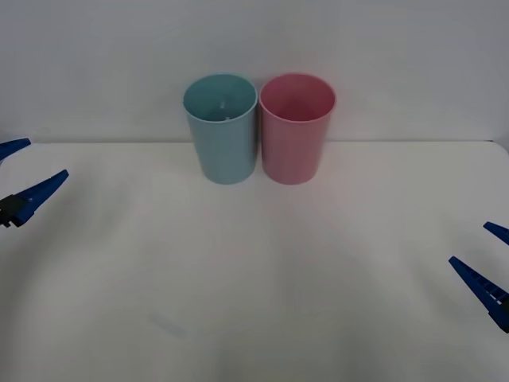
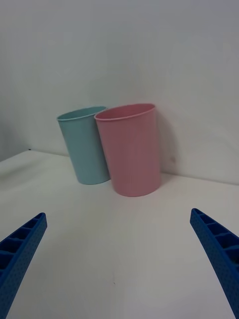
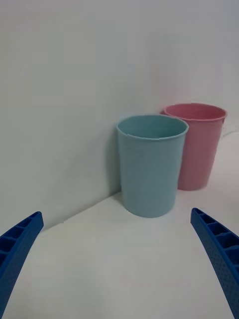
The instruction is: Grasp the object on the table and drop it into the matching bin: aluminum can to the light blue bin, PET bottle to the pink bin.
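Both grippers, left [image 1: 17,177] at 9 o'clock and right [image 1: 491,267] at 4 o'clock, hang released over bare white surface [image 1: 254,302], no can visible there, so the light blue bin [image 1: 221,127] beside the pink bin [image 1: 297,127] at 12 o'clock probably holds it already.

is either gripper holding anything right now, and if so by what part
Nothing is held. The left gripper and right gripper are both open with bare fingers, out at the sides of the table, apart from the light blue bin and pink bin.

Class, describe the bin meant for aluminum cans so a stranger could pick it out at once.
On the white table, two tall cups stand side by side at the far edge by the wall. The light blue bin is on the robot's left; its same-shaped neighbour, the pink bin, differs by colour.
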### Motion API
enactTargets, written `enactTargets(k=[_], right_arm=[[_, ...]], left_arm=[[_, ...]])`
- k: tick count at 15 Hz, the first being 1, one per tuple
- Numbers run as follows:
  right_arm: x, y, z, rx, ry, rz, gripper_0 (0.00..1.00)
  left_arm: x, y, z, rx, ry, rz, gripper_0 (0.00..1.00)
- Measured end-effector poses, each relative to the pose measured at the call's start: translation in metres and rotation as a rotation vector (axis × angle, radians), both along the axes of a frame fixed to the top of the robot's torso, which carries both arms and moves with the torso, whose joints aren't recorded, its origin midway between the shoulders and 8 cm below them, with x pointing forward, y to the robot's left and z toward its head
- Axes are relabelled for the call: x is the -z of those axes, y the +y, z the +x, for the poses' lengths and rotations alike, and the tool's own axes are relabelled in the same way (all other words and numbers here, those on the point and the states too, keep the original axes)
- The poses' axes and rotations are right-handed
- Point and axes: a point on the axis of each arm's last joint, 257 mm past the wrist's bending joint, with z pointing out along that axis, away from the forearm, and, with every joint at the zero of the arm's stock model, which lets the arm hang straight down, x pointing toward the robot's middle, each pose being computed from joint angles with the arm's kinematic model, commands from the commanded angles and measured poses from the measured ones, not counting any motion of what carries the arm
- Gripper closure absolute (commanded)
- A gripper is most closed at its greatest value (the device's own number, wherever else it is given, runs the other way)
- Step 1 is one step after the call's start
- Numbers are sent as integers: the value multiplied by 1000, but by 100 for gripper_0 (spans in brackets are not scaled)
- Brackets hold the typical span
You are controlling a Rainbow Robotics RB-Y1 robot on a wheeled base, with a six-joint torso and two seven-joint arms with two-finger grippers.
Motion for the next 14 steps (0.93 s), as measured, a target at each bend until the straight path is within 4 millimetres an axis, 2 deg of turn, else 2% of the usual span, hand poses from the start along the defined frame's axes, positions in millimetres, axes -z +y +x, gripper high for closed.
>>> enactTargets(k=[3,8,14], right_arm=[[0,0,0,0,0,0,0],[0,0,0,0,0,0,0],[0,0,0,0,0,0,0]], left_arm=[[16,15,-21,-4,24,41,0],[31,38,-53,-16,85,50,0],[42,41,-65,-17,116,36,0]])
